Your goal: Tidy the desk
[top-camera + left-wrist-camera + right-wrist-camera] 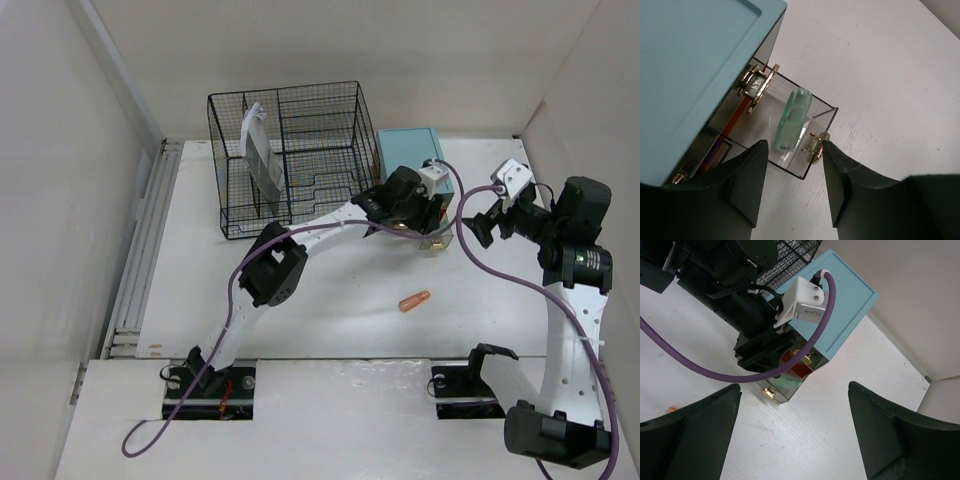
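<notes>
The white desk holds a teal drawer box at the back. Its lower clear drawer is pulled out, with a gold handle on its front. A green item stands on edge inside the drawer. My left gripper is at the drawer's front, open, with nothing between the fingers; the right fingertip is clear of the gold handle. My right gripper hovers to the right of the box, open wide and empty. From the right wrist the drawer shows under the left arm.
A small orange object lies on the desk in front of the box. A black wire-mesh organizer stands at the back left with a pale flat item upright in it. A grey rail runs along the left edge.
</notes>
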Action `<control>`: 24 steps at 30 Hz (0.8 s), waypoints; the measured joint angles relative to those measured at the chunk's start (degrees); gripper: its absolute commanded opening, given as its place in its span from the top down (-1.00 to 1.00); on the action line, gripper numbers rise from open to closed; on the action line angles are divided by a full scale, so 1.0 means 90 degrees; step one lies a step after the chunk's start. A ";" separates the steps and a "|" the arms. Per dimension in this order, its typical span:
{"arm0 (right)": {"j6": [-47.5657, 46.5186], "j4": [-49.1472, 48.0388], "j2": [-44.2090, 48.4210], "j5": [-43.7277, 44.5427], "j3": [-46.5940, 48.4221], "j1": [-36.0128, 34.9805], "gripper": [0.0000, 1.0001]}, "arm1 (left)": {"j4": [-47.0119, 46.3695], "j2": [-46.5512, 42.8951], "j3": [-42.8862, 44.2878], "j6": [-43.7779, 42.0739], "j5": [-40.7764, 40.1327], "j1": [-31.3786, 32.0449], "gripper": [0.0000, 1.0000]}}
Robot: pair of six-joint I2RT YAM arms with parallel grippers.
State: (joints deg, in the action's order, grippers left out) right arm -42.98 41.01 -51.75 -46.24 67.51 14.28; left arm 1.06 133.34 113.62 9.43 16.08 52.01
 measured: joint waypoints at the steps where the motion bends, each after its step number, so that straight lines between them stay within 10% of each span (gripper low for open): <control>1: 0.0000 -0.0002 0.0002 0.0000 0.0000 0.0000 -0.86 | 0.0005 0.0000 0.0002 0.0005 -0.0007 -0.0007 0.00; 6: 0.0000 -0.0039 0.0005 0.0002 -0.0017 0.0032 -0.86 | 0.0010 0.0000 0.0002 0.0007 -0.0024 -0.0039 0.08; 10: 0.0046 -0.0083 0.0005 0.0049 -0.0024 0.0070 -0.74 | -0.0058 -0.0034 -0.0097 0.0017 -0.0027 -0.0039 0.66; 12: 0.0036 -0.0153 0.0036 0.0112 -0.0087 0.0073 -0.49 | -0.0202 -0.0214 -0.0454 0.0075 -0.0041 -0.0039 0.97; 17: -0.0675 0.0075 0.0158 0.0129 -0.0478 0.0073 0.50 | -0.0556 -0.1399 -0.2135 0.0284 -0.0126 -0.0027 1.00; 22: -0.2742 0.1156 0.0136 -0.0228 -0.0957 0.0078 0.65 | -0.1212 -0.3866 -0.4799 0.0721 -0.0495 0.0005 1.00; 24: -0.3699 0.1634 -0.0063 -0.0357 -0.1129 0.0053 0.34 | -0.1625 -0.4845 -0.5717 0.0901 -0.0777 0.0039 0.97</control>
State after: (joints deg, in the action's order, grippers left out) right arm -76.27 55.72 -52.31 -49.45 57.34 14.76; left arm -13.56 89.73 62.17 17.54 9.08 52.36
